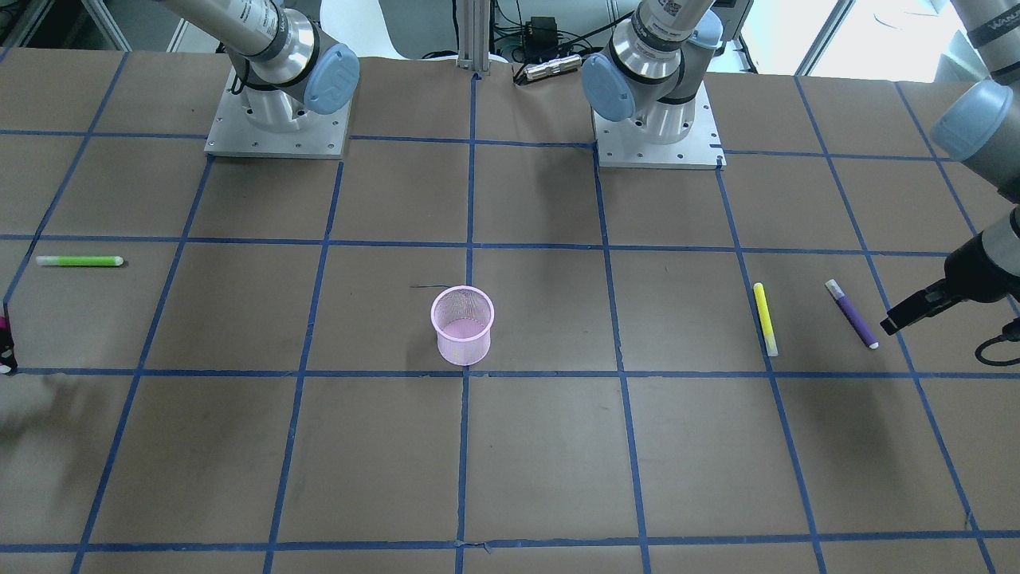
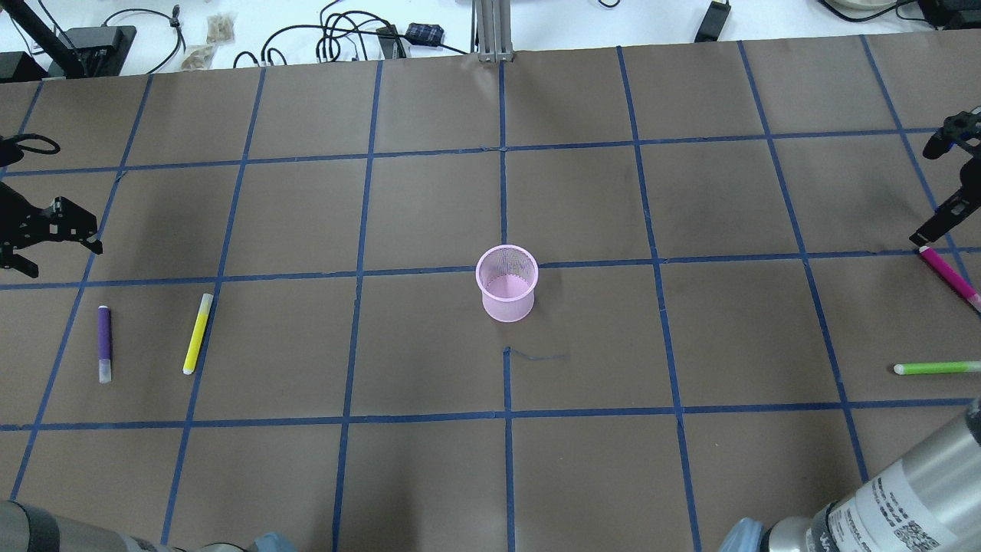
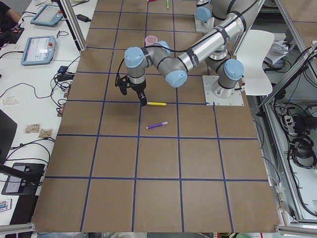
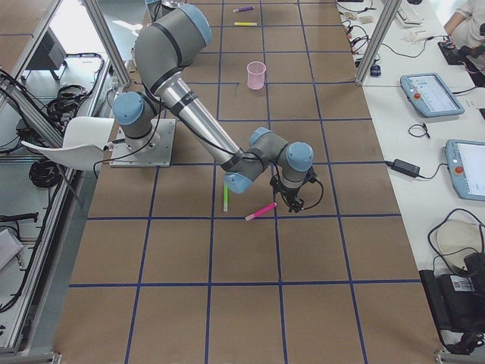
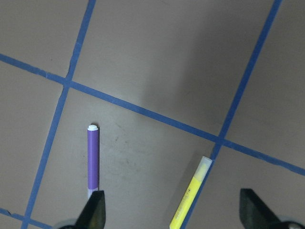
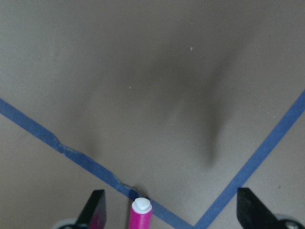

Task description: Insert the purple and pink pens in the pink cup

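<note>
The pink mesh cup (image 2: 506,282) stands upright at the table's middle. The purple pen (image 2: 104,343) lies flat on the robot's left side, next to a yellow pen (image 2: 197,333). The pink pen (image 2: 950,277) lies flat at the right edge. My left gripper (image 5: 174,214) is open and empty, above the table just beyond the purple pen (image 5: 93,157). My right gripper (image 6: 171,214) is open and hovers over the pink pen's white tip (image 6: 141,210), which sits between the fingers, closer to one.
A green pen (image 2: 936,368) lies near the right edge, on the robot's side of the pink pen. The yellow pen also shows in the left wrist view (image 5: 190,195). Blue tape lines grid the brown table (image 2: 429,475). Cables lie along the far edge.
</note>
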Robot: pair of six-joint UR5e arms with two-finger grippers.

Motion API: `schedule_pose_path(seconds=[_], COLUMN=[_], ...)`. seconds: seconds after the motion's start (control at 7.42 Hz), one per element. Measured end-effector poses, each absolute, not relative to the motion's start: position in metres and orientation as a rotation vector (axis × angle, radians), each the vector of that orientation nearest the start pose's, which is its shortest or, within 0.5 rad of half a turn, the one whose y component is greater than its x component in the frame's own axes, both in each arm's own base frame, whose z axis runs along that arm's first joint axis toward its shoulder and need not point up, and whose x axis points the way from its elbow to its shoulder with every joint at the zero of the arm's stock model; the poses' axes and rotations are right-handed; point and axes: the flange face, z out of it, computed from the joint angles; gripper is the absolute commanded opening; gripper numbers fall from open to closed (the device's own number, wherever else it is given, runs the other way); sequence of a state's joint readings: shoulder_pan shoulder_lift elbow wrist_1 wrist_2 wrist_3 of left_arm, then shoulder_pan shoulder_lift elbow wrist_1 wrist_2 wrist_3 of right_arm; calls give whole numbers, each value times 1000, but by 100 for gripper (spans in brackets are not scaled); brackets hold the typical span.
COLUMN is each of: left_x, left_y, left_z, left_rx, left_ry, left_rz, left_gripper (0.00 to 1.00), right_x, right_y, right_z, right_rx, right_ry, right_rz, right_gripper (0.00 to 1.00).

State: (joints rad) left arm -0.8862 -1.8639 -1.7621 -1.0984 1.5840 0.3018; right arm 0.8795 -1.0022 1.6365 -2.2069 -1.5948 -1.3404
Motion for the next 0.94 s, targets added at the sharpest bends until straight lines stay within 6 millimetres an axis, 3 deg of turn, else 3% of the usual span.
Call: schedule_pose_path(seconds=[0.4, 0.54, 0.94], left_x=[277, 282, 287], left_y=[-520, -521, -522], left_z=[234, 217, 188], left_rx=[-616, -620, -624], left_ry=[3071, 3056, 3056], left_rz=[115, 142, 199], left_gripper=[98, 91, 71], right_x=[-318, -317, -318], right_y=[-560, -557, -553], right_z=[175, 174, 179], right_rx=[-1015, -1012, -1015], right_ry=[2969, 2965, 2977], right_rz=[56, 64, 99], right_gripper=[36, 24, 0])
